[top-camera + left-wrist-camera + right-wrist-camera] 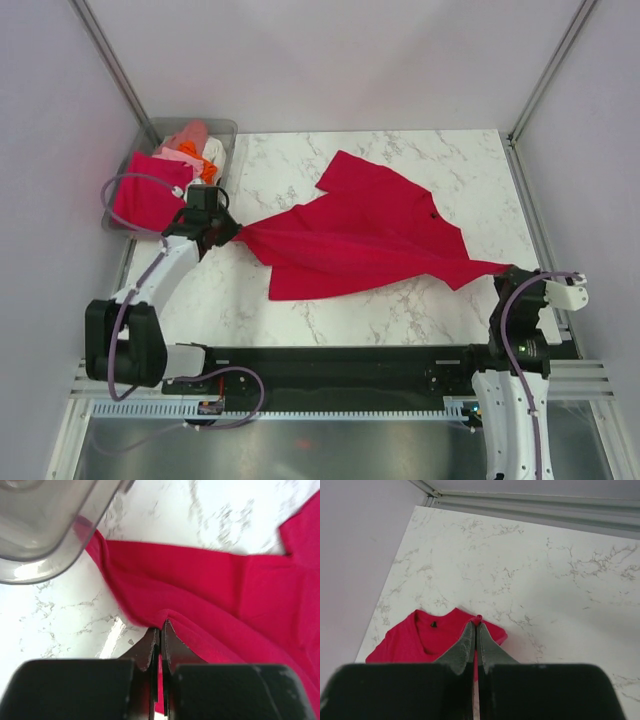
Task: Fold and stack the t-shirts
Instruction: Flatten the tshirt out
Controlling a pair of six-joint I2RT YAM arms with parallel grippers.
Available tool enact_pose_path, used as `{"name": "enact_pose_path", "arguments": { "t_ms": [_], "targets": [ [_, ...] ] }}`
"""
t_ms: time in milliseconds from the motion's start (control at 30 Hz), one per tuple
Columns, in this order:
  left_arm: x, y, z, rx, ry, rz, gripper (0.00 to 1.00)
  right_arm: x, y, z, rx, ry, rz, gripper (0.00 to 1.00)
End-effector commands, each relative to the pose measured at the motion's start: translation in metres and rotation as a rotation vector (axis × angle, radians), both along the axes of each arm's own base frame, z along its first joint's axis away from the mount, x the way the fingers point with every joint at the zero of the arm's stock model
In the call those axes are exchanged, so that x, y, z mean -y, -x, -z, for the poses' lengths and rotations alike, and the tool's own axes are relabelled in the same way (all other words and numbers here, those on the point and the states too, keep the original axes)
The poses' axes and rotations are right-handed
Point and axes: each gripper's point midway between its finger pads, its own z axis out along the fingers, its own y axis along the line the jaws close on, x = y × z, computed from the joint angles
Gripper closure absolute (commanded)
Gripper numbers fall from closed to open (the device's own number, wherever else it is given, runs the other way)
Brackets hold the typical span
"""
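One crimson t-shirt (370,235) stretched taut between both grippers (237,232) (505,270)

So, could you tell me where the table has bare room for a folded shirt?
Bare: the far right corner of the table beyond the red shirt, and the near strip between it and the black rail. Crowded: the middle, under the shirt stretched between left gripper and right gripper, and the far left, by the bin.
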Motion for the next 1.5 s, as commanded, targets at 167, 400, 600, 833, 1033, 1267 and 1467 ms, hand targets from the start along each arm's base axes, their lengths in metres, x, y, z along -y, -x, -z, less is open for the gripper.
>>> {"name": "enact_pose_path", "arguments": {
  "t_ms": [167, 400, 600, 833, 1033, 1267, 1467],
  "targets": [
    [0.017, -0.019, 0.071, -0.163, 0.029, 0.076, 0.98, 0.0, 0.006, 0.026, -0.07, -0.025, 0.011, 1.0],
    [0.034, -0.074, 0.044, -0.094, 0.077, 0.124, 0.98, -0.001, 0.0, 0.036, -0.084, -0.022, 0.001, 1.0],
    [0.058, -0.131, 0.004, 0.025, 0.171, 0.16, 0.98, 0.001, -0.009, 0.028, -0.098, -0.004, -0.01, 1.0],
    [0.067, -0.106, 0.004, -0.027, 0.177, 0.231, 0.01, -0.004, -0.011, 0.029, -0.126, 0.012, -0.057, 1.0],
    [0.044, -0.035, -0.045, 0.085, 0.088, 0.214, 0.0, -0.006, -0.01, 0.034, -0.142, 0.023, -0.077, 1.0],
    [0.038, 0.019, -0.003, -0.032, 0.174, 0.19, 0.01, -0.015, -0.019, 0.039, -0.169, 0.035, -0.155, 1.0],
    [0.053, 0.059, 0.014, -0.059, 0.228, 0.263, 0.08, -0.025, -0.029, 0.022, -0.177, 0.137, -0.289, 1.0]
  ]
}}
